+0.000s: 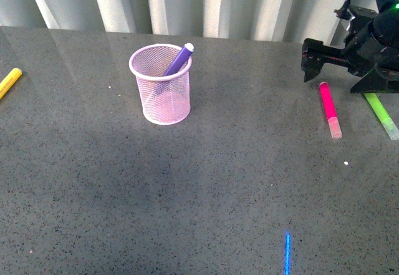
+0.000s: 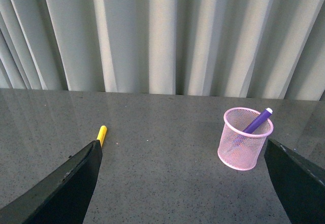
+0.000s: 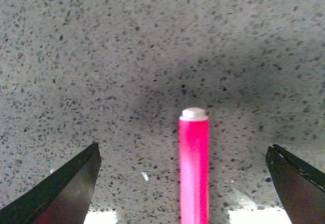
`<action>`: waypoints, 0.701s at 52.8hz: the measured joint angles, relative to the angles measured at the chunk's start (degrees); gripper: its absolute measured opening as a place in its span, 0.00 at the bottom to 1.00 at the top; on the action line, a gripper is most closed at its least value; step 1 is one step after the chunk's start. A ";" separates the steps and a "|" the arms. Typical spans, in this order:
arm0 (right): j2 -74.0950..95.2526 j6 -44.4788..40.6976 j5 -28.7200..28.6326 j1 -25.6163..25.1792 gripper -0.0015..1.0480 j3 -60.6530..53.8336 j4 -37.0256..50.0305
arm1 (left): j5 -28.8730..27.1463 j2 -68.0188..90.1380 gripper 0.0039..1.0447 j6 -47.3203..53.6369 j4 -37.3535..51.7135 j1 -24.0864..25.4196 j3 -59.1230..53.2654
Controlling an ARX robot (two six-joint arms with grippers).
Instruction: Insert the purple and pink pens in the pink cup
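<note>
The pink cup [image 1: 160, 85] stands upright on the grey table, left of centre, with the purple pen [image 1: 179, 60] leaning inside it, cap above the rim. Both also show in the left wrist view: the cup [image 2: 245, 139] and the purple pen [image 2: 258, 121]. The pink pen [image 1: 329, 108] lies flat at the right. My right gripper [image 1: 310, 63] is open, low over the pink pen's far end. In the right wrist view the pink pen [image 3: 193, 168] lies midway between the open fingers [image 3: 66, 188]. My left gripper [image 2: 185, 183] is open and empty, out of the front view.
A lime-green marker [image 1: 381, 115] lies just right of the pink pen. A yellow marker [image 1: 9, 82] lies at the table's far left edge, also seen in the left wrist view [image 2: 102, 134]. A pleated grey curtain [image 1: 187, 4] backs the table.
</note>
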 joint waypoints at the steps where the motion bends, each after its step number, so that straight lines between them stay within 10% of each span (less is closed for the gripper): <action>1: 0.09 0.02 -0.02 0.24 0.93 0.00 0.02 | 0.00 0.00 0.94 0.00 0.00 0.00 0.00; 37: 0.66 0.87 1.31 1.51 0.93 -2.16 2.51 | 0.00 0.00 0.94 0.00 0.00 0.00 0.00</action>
